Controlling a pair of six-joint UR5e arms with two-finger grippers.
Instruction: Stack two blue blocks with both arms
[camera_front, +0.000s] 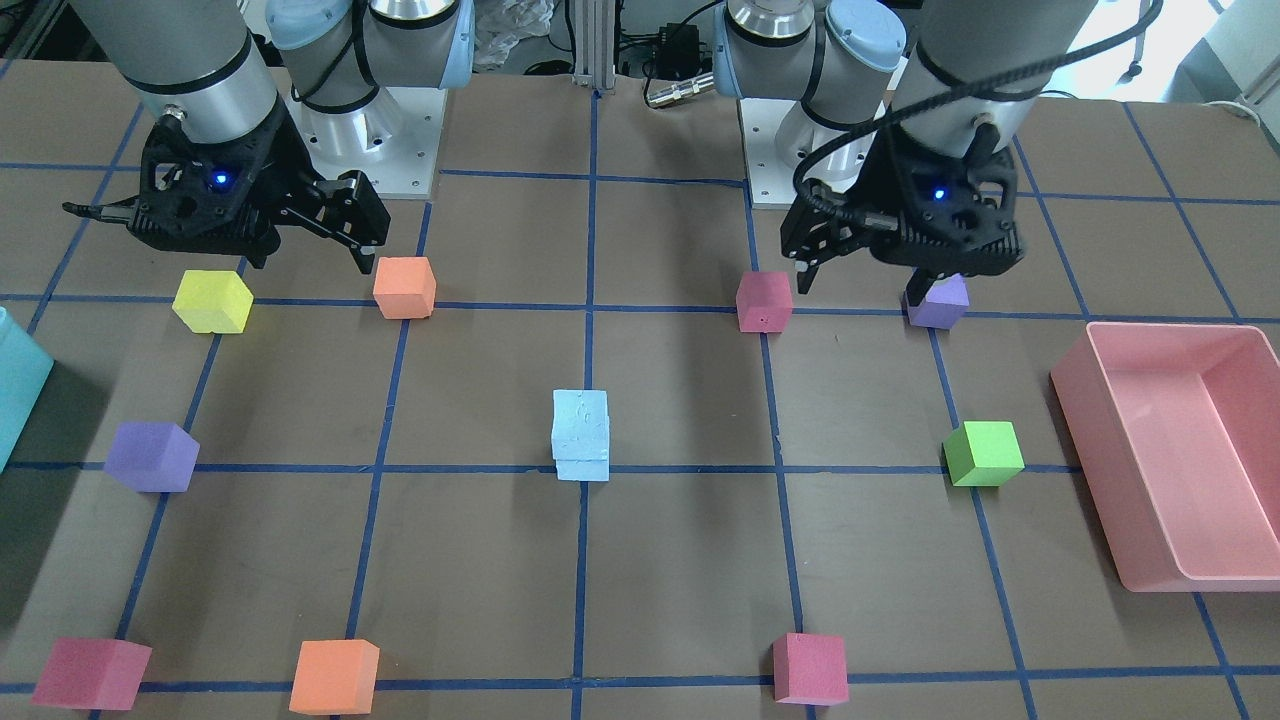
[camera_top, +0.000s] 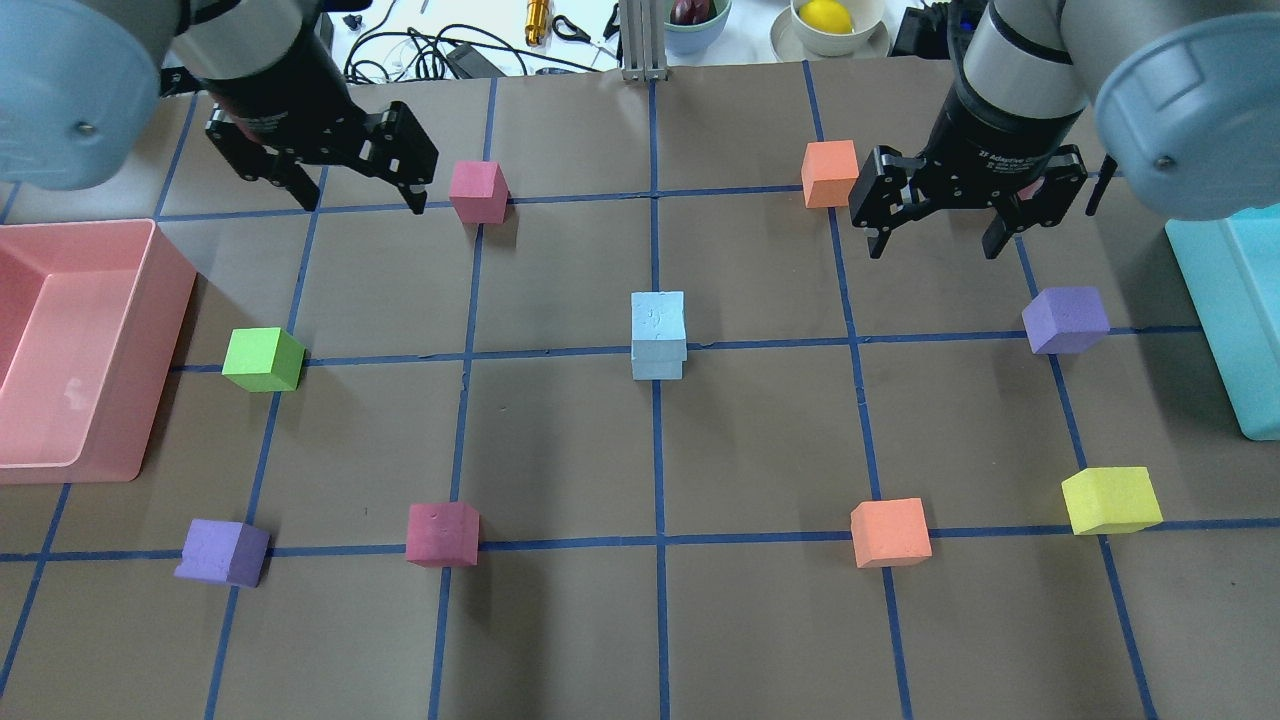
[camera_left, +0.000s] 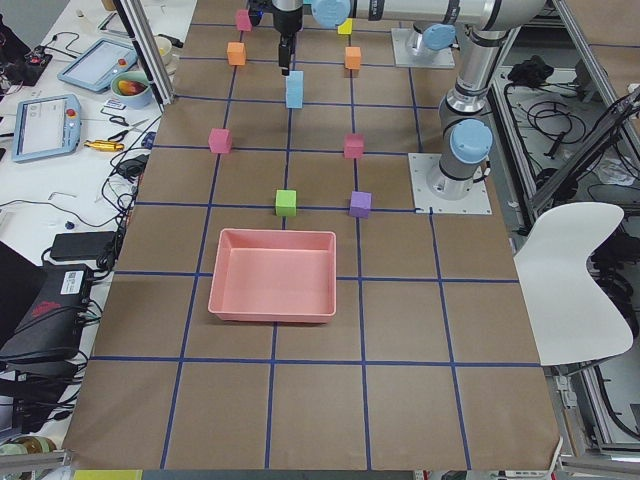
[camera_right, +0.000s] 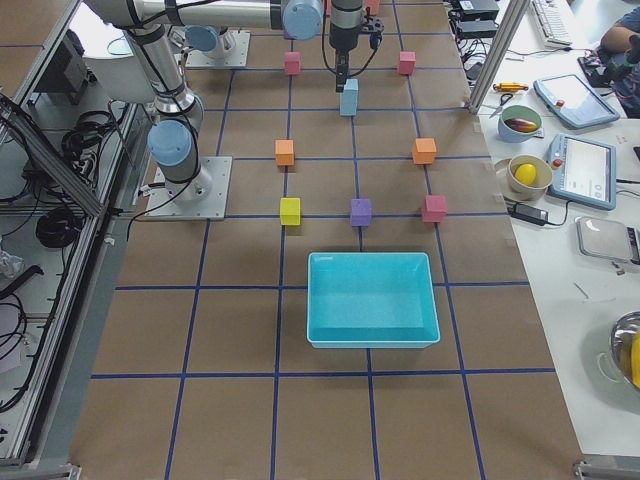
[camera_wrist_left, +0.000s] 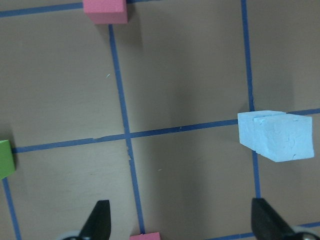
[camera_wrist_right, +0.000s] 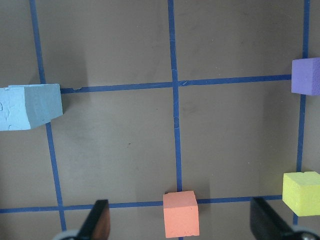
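The blue blocks (camera_top: 658, 335) stand stacked at the centre of the surface (camera_top: 560, 450). The left arm (camera_top: 265, 75) and right arm (camera_top: 1015, 95) hang on either side, jaws open, empty.

Pink bin (camera_top: 170, 350) and teal bin (camera_top: 1240, 330) sit well apart (green cube (camera_top: 262, 359) near the pink one)

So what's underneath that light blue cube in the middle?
Another blue block, standing on the table. Only its sides show; the upper block covers its top.
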